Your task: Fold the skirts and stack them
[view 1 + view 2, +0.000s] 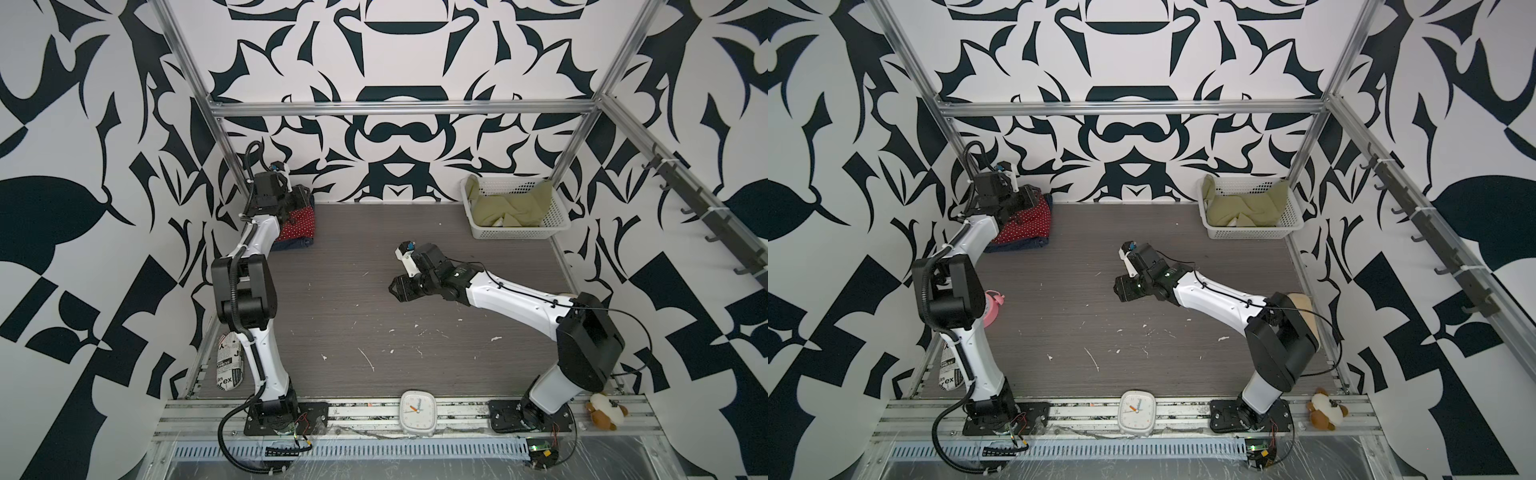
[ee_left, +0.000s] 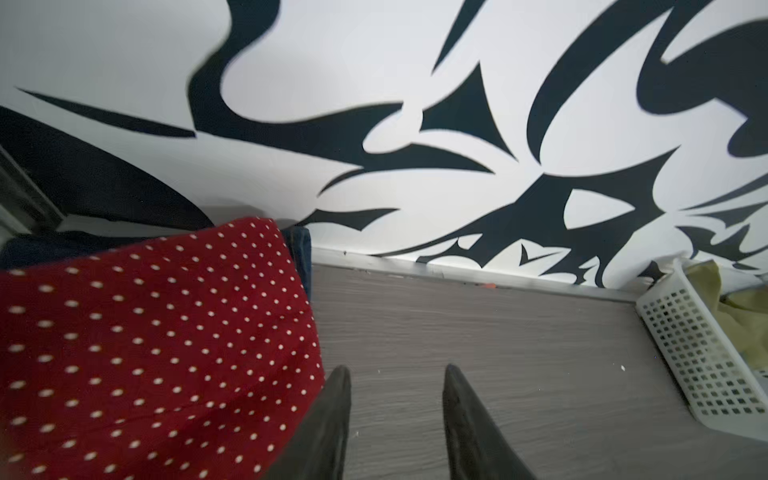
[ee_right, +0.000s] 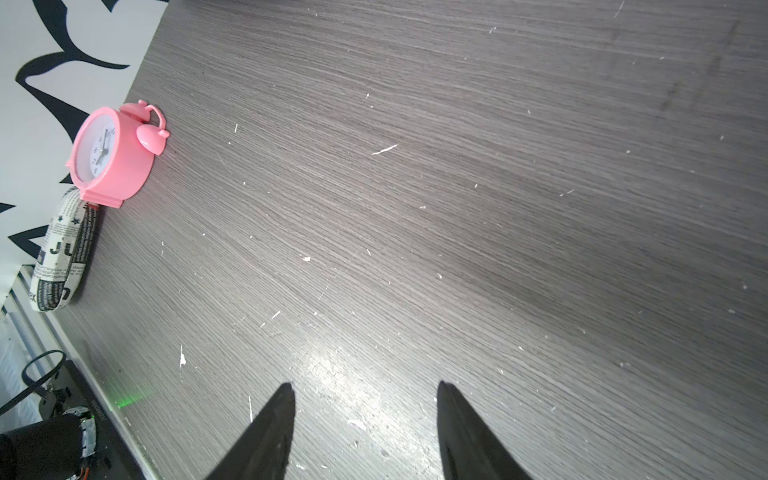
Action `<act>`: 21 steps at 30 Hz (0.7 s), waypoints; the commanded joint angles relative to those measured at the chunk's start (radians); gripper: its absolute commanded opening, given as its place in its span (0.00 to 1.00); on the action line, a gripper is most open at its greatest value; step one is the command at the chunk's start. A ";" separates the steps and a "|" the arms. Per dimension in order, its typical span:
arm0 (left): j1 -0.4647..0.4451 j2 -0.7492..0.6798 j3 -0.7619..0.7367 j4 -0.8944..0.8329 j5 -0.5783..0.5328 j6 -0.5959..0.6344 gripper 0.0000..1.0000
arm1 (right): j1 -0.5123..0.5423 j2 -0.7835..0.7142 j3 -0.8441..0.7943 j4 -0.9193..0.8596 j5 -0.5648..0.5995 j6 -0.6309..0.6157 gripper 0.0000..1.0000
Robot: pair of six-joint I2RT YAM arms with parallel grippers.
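Skirts sit in two places. The red cloth skirt with small white dots [image 1: 296,224] lies folded on top of the folded dark blue denim skirt [image 1: 297,246] in the far left corner of the grey wood-grain table [image 1: 353,257], seemingly a stack begun clear of the working area. The plain olive-green skirt [image 1: 513,205] lies crumpled in the white perforated plastic basket [image 1: 515,233] at the far right, probably the one left to fold. The left gripper [image 2: 395,370] reaches far forward, low by the stack's edge, jaws apart with nothing between them, one finger just beside the red cloth. The right gripper [image 3: 365,388] hovers mid-table, forearm stretched inward, jaws apart and empty.
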 commanded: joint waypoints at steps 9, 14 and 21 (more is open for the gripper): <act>0.053 0.029 -0.194 -0.026 0.043 -0.154 0.28 | 0.000 -0.043 0.017 0.009 0.010 -0.001 0.59; 0.079 0.022 -0.106 -0.229 -0.031 -0.114 0.25 | 0.000 -0.048 0.017 0.027 -0.004 0.001 0.58; 0.091 -0.037 -0.100 -0.271 -0.093 -0.061 0.24 | 0.000 -0.061 0.005 0.031 -0.001 -0.001 0.59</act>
